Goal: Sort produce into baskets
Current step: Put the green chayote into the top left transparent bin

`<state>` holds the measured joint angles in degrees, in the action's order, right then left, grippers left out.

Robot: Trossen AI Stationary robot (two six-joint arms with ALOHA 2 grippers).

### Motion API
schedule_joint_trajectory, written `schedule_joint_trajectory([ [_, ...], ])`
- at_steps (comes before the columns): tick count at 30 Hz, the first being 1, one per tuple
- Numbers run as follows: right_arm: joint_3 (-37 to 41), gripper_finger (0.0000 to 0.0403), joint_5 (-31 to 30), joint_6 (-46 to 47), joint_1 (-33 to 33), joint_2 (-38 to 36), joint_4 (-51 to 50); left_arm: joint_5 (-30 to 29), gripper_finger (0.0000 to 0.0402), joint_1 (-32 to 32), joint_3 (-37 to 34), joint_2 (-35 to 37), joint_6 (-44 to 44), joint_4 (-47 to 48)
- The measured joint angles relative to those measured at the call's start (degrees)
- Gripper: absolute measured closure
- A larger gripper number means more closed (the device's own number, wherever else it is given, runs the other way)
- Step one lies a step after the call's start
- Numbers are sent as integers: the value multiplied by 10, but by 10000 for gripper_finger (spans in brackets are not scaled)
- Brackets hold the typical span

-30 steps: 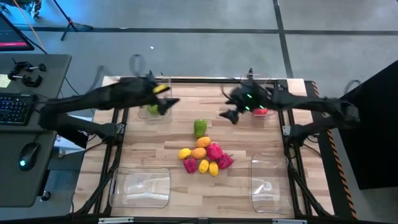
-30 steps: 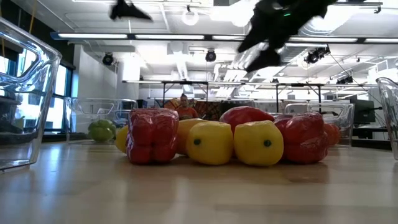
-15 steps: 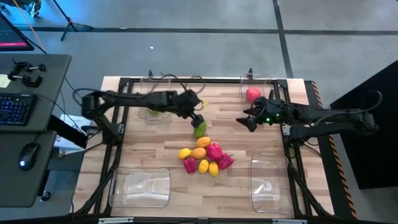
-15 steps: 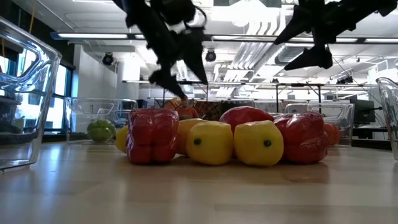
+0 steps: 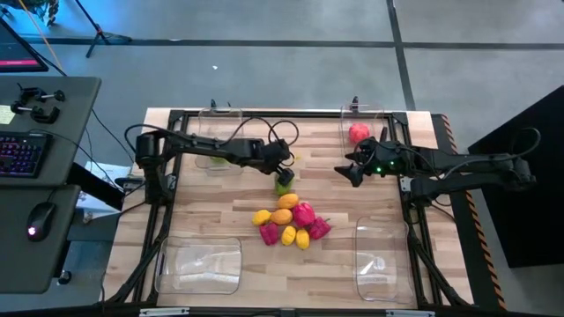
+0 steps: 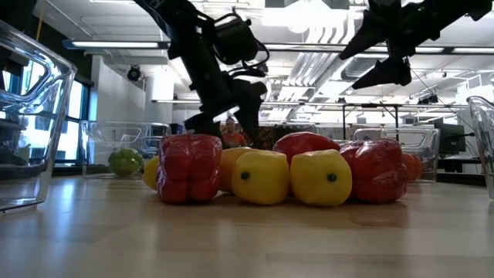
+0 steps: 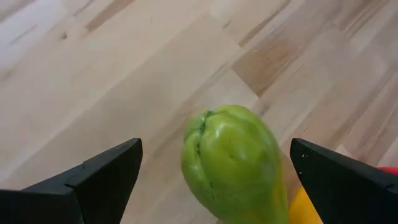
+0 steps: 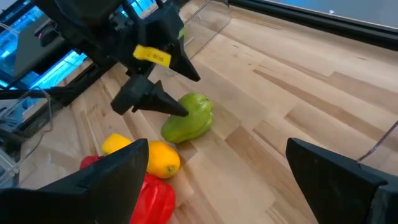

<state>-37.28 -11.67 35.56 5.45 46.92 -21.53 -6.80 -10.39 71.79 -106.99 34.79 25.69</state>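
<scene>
A green pear-shaped piece (image 5: 283, 185) lies on its side on the table just beyond the pile of yellow, orange, red and magenta produce (image 5: 288, 221). My left gripper (image 5: 282, 173) is open low over the green piece (image 7: 233, 163). Its fingers stand on either side of the piece, and I see no touch. My right gripper (image 5: 351, 170) is open and empty in the air in front of the far right bin (image 5: 381, 119), which holds a red piece (image 5: 359, 133). The far left bin (image 5: 231, 114) holds a green piece (image 5: 216, 158).
Two clear bins stand at the near left (image 5: 198, 264) and near right (image 5: 383, 260). The produce pile lies close on the near side of the green piece. A desk with a keyboard and mouse stands beyond the table's left edge.
My left gripper has swung from over the far left bin toward the table's middle and come down over the green piece, staying open. My right gripper has shifted a little toward the table's right edge, then kept still. The produce pile has not moved.
</scene>
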Motion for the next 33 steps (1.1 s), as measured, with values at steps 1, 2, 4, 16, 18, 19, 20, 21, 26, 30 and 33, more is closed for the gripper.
schedule_joint_trajectory([
  [1,0,33,0,0,0,0,0,0,5,2,0,-4,4,-1],
  [2,0,33,0,0,0,0,0,1,5,4,0,-9,8,-4],
  [4,0,33,0,0,0,0,0,2,5,8,0,-19,11,-4],
  [16,0,33,0,-11,0,0,0,14,5,18,0,-74,21,-40],
  [18,0,33,0,-11,0,0,0,23,5,18,0,-75,7,-40],
  [19,0,33,0,-11,0,0,0,28,5,18,0,-75,-2,-40],
  [20,0,33,0,-11,0,0,0,32,5,18,0,-75,-10,-40],
  [21,0,33,0,-11,0,0,0,36,7,17,0,-75,-16,-40],
  [26,0,33,0,-14,0,0,0,53,60,6,0,-40,-27,-29],
  [30,0,33,-6,-15,0,0,0,37,135,-15,0,51,-59,-17],
  [33,0,33,-19,-15,0,0,0,-32,187,-24,0,142,-82,13],
])
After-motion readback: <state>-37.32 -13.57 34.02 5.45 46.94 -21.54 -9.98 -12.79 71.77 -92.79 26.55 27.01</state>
